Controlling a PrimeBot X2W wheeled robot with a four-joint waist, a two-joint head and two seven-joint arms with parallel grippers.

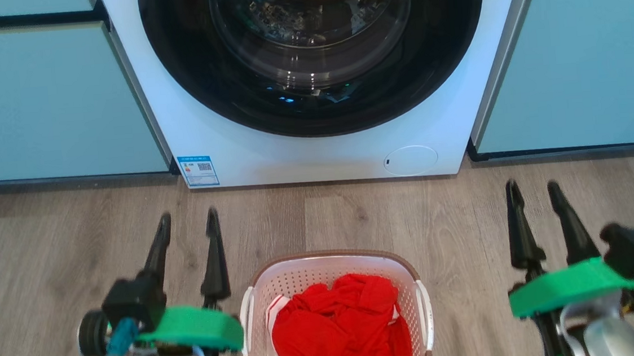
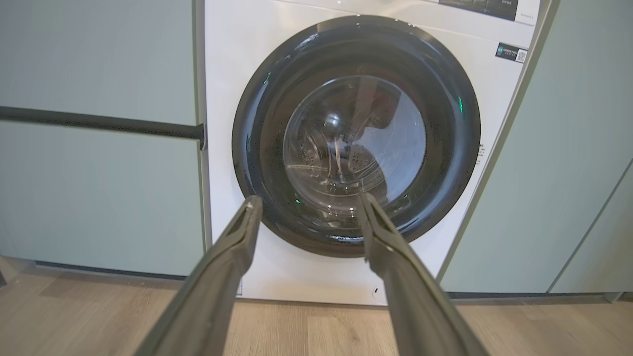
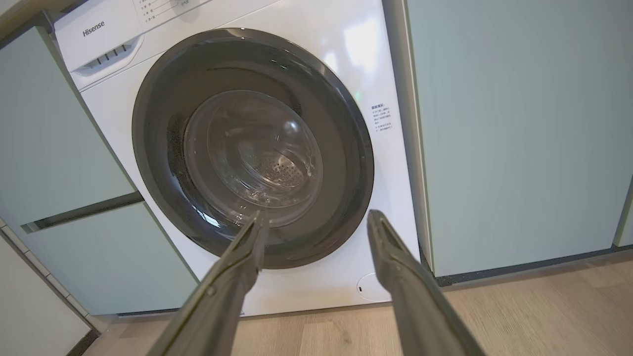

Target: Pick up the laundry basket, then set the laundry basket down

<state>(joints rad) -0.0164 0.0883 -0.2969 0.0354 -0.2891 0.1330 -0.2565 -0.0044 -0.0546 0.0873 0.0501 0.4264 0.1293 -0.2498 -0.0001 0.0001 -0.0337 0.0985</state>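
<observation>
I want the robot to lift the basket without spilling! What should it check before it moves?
1. The left gripper is open: ok.
2. The right gripper is open: ok.
3. The small white perforated plastic laundry basket with the brown rim stands upright on the grey wooden floor: ok.
4. Its white side handles are uncovered: ok.
5. The grippers are at the handles: not ok, both are apart from the basket.
6. The crumpled red cloth is all inside: cannot tell, the picture's edge cuts off the near end.
</observation>
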